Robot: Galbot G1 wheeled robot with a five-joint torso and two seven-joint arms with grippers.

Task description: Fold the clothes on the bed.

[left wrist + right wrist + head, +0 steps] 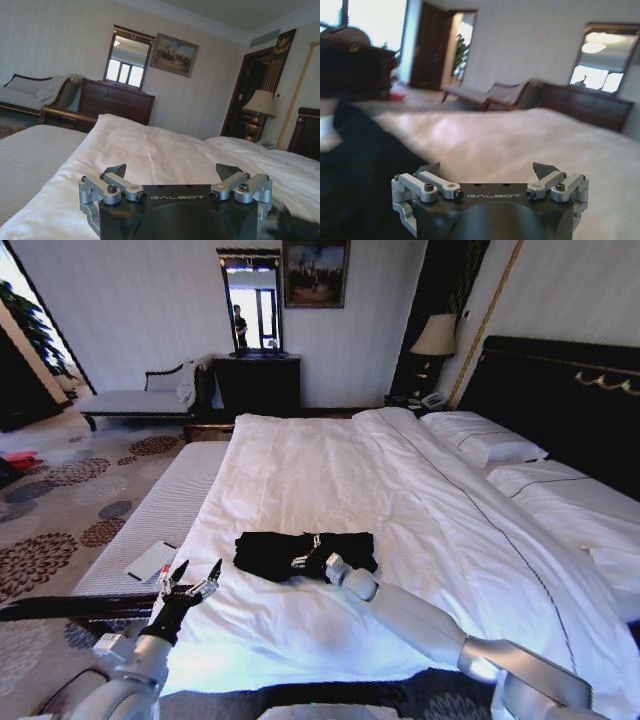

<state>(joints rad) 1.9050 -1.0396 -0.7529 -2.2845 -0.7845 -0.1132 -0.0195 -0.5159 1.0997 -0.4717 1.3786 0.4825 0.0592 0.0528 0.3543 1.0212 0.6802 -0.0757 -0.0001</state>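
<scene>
A: Clothes (300,553) — one black bundle, lying on the white duvet near the foot of the bed (420,500).
B: Nearest to camera?
A: Left end effector (196,579), at the bed's near left corner, fingers spread wide, holding nothing. Small white card-like item (151,561) just beyond it on the grey bench (160,510) alongside the bed.
B: Right arm?
A: Right end effector (308,558) at the garment's near edge, over the black cloth. Wrist view shows its fingers (547,176) parted wide, nothing between them.
B: Any writing?
A: "GALBOT" on both wrist housings. None readable on the cloth.
B: Farther back?
A: Pillows (485,443), dark headboard (560,400), lamp (436,337), dresser (256,383) with mirror (251,302), chaise (140,398).
</scene>
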